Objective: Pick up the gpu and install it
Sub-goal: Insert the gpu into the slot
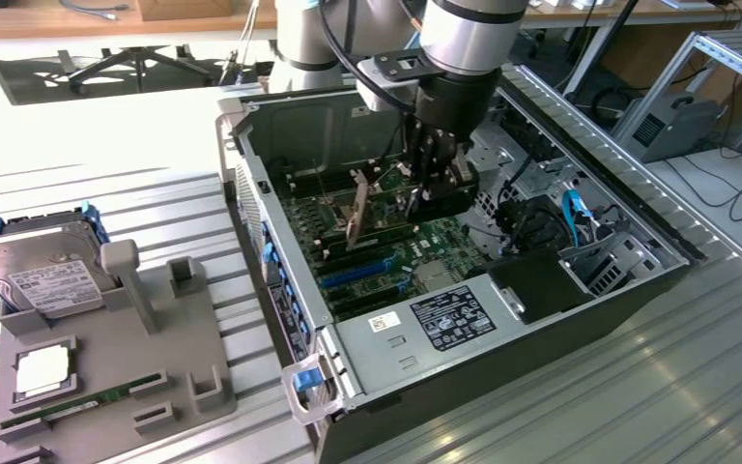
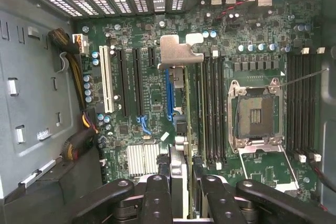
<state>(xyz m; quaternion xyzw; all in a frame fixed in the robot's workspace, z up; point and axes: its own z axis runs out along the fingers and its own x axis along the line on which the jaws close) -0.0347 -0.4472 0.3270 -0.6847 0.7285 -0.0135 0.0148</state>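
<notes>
The gpu is a thin dark card with a silver bracket at one end. It stands on edge inside the open computer case, just above the green motherboard. My gripper reaches down from above and is shut on the card's upper edge. In the wrist view the gpu runs edge-on away from my gripper, its bracket at the far end, with the black fingers on either side of it. The card lies along the blue slot. Whether it touches the slot I cannot tell.
Black and white expansion slots, memory slots and an empty CPU socket flank the card. Cable bundles run along the case wall. Outside the case, a grey fixture holds a hard drive, a chip and a green RAM stick.
</notes>
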